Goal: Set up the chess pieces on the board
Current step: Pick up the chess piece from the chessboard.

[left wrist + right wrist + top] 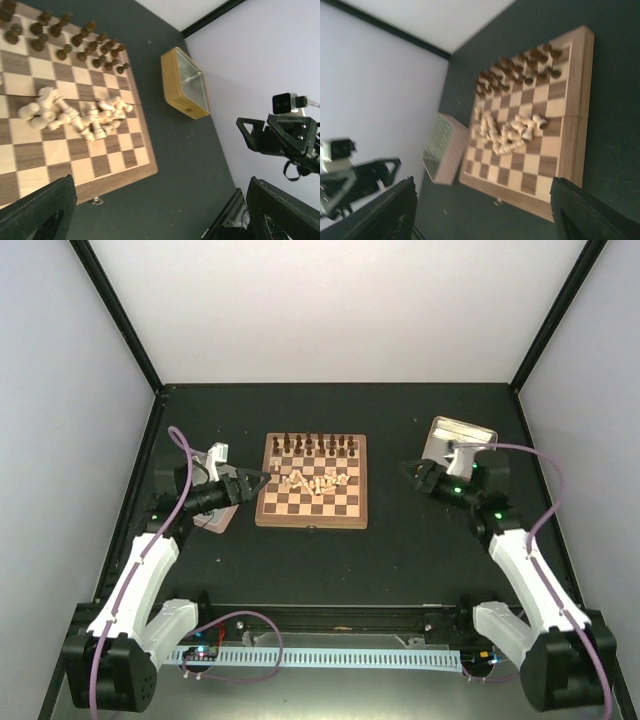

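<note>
The pale, turned-wood chess pieces [315, 482] lie toppled in a heap at the middle of the checkered, brown-rimmed board [312, 523] on the matte black counter [400, 550]. The left tool [260, 479] and the right tool [410, 472] flank the board, both spread and empty.

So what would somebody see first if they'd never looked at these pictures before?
Probably the heap of pale chess pieces lying tumbled together in the middle of the board, while the dark pieces stand in rows along its far edge. Next, the left gripper and the right gripper hang open on either side of the board, both pointing at it.
</note>
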Controlling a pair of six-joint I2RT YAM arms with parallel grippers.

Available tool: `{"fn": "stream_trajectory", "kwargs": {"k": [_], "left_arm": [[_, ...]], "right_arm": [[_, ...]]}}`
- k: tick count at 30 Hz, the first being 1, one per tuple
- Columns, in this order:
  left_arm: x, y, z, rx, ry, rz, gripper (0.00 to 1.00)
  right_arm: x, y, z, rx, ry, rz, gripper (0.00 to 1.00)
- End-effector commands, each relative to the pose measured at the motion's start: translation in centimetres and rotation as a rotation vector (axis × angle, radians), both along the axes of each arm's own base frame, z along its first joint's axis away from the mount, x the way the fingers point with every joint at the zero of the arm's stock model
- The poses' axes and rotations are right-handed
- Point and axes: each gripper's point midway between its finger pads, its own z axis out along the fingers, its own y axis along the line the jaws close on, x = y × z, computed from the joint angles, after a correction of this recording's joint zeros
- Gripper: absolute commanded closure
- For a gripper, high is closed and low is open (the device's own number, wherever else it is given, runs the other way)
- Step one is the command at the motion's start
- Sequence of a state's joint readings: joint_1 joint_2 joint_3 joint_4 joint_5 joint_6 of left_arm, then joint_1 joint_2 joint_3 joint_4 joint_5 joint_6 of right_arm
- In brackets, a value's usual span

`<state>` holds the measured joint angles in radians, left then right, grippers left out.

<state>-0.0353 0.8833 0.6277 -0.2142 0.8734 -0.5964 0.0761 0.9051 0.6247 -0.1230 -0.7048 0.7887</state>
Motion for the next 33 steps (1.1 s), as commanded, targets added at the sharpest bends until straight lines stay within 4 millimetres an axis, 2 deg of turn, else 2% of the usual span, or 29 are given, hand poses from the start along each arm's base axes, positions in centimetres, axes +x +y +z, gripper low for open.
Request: {"fn": "stream_trajectory", "kwargs": {"k": [1,6,9,13,17,23,27,33], "left_arm": [[1.1,1.5,-1.8,0.113,0.068,0.099,0.06],[1.3,2.0,-4.9,0.143,0.175,0.129,0.12],[1.5,2.5,-6.3,0.168,0.222,0.151,0.16],[1.6,3.0,-7.8,0.201,0.267,0.180,0.21],[1.4,3.1,-9.1,0.220,0.301,0.172,0.28],[1.2,3.0,-9.6,0.240,0.310,0.164,0.32],[1.1,3.0,-9.7,0.243,0.306,0.157,0.32],[0.9,2.9,-10.4,0.255,0.320,0.142,0.32]], "right_arm": [[0.7,3.0,-2.6,-0.123,0.045,0.084,0.28],[1.4,7.6,-6.0,-0.245,0.151,0.167,0.43],[2.3,10.0,-6.7,-0.317,0.166,0.196,0.49],[3.7,12.2,-7.9,-0.433,0.182,0.204,0.58],[5.2,13.2,-9.5,-0.544,0.205,0.218,0.66],[7.4,14.2,-10.8,-0.681,0.229,0.234,0.67],[8.1,15.0,-12.1,-0.745,0.254,0.246,0.64],[8.2,17.0,-13.6,-0.782,0.282,0.305,0.67]]}}
